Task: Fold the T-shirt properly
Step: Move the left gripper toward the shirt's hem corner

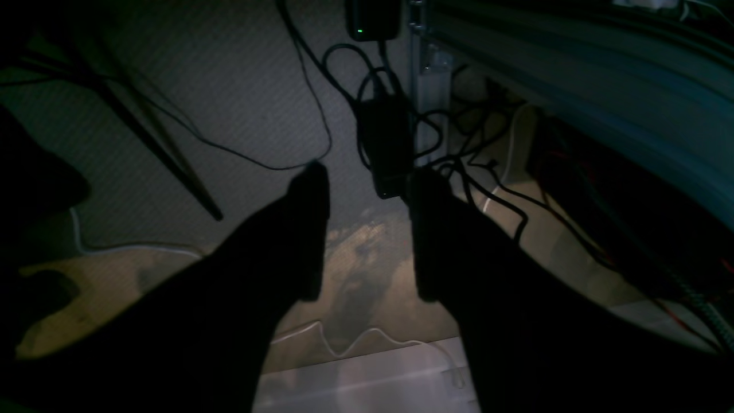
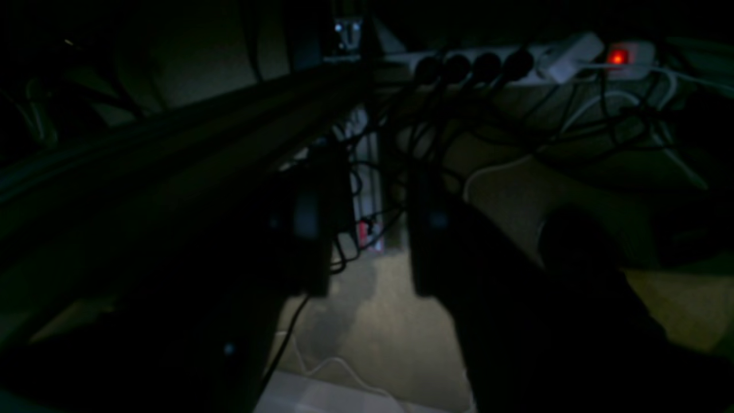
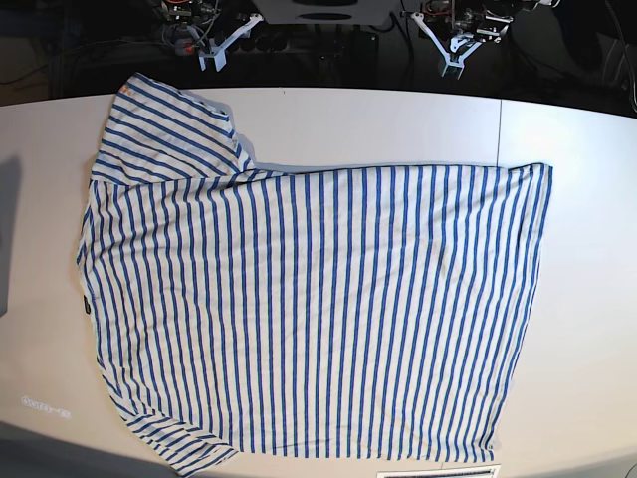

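You have the T-shirt (image 3: 318, 309) spread flat on the white table (image 3: 577, 249), soft white cloth with thin blue stripes, its hem edge running down the base view's right side and 1 sleeve angled toward the far left corner, leaving bare tabletop on the right and along the far edge. Both arms sit off the back of the table, well apart from the cloth. The left gripper (image 1: 367, 229) and the right gripper (image 2: 367, 241) each show 2 dark fingers parted with nothing between them, above a dim floor strewn with cables (image 1: 321, 103).
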